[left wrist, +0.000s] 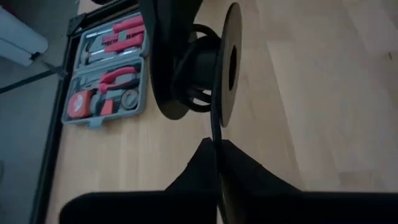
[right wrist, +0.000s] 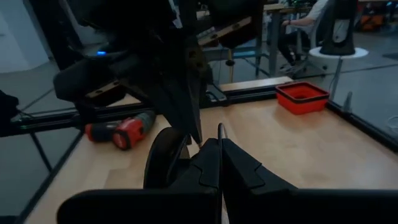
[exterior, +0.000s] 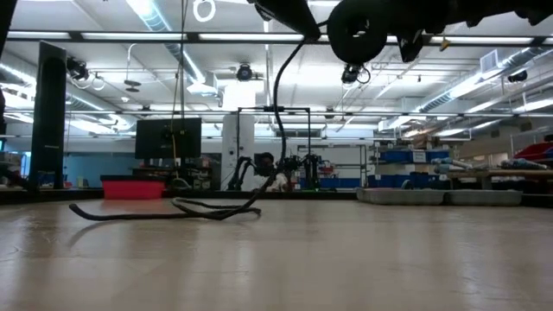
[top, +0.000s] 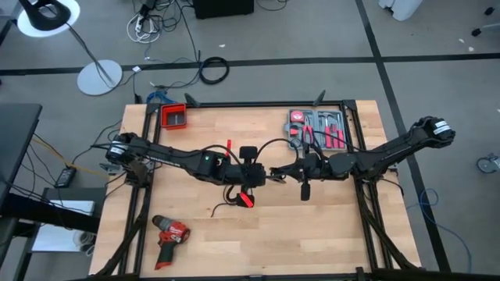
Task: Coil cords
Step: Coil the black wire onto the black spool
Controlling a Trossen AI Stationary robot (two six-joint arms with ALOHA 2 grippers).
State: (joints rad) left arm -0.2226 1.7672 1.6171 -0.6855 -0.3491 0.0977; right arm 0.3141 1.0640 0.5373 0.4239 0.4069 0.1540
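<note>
A thin black cord point(exterior: 281, 112) hangs from near my left gripper point(left wrist: 216, 152) down to the table, where its loose tail point(top: 221, 206) lies slack. Its upper end runs onto the hub of a black spool point(left wrist: 199, 62), which is up in the air over the table's middle. My left gripper point(top: 264, 173) is shut on the cord just short of the spool. My right gripper point(right wrist: 219, 144) comes in level from the table's right and is shut, with the spool point(right wrist: 165, 158) close beside its fingers. The two grippers nearly meet tip to tip. My left gripper pinches the cord's stretch point(left wrist: 214, 124) just before the spool between its two fingers. The fingers slant down from the table's left. The cord runs straight on to the hub, and the rest hangs below with its tail on the table. My right gripper carries the spool clear of the table, its axis lying near to far. A thin black edge point(right wrist: 221, 129) stands between the fingertips. The fingers themselves hide which part of the spool that is.
A red drill point(top: 168, 232) lies near the front left. An open grey tool kit point(top: 316, 129) sits at the far right and a red bin point(top: 173, 117) at the far left corner. Bare wood lies under and in front of the grippers.
</note>
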